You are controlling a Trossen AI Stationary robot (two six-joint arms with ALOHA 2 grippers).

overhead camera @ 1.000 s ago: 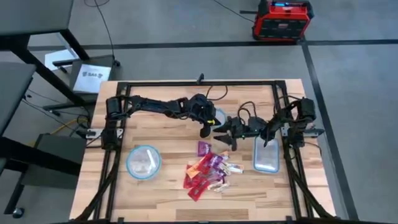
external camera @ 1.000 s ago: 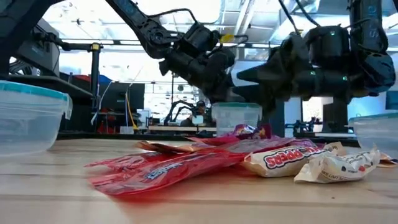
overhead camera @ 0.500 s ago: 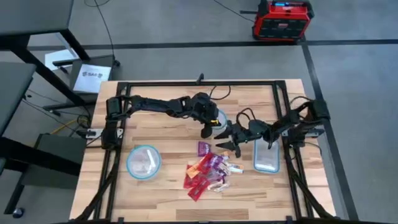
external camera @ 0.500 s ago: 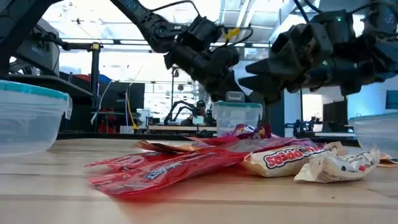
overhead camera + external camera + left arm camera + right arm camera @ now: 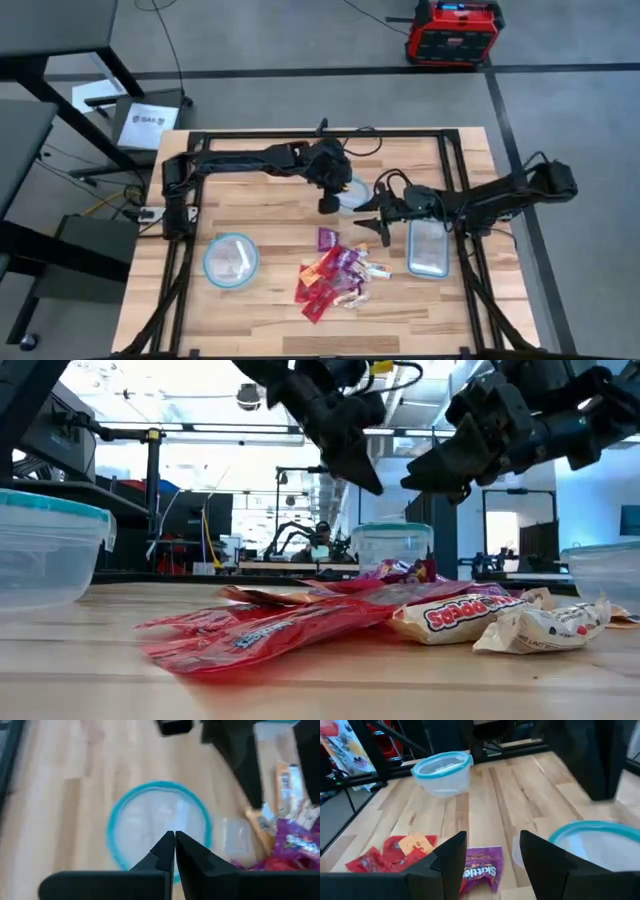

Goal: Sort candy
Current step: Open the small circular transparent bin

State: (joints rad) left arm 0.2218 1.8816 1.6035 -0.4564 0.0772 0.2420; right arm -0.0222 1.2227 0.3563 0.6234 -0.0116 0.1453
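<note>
Right gripper [image 5: 380, 226] above candy [image 5: 335, 273].

The light is bright and even over my table [image 5: 250, 215], and the shadows under my arms are soft and short. In the low view the windows [image 5: 200, 470] behind are very bright, so my arms look like dark shapes against them. The candy [image 5: 300, 622] near the camera is sharp there. My left wrist view is blurred in part. My right wrist view is clearer, only soft at its edges.
</note>
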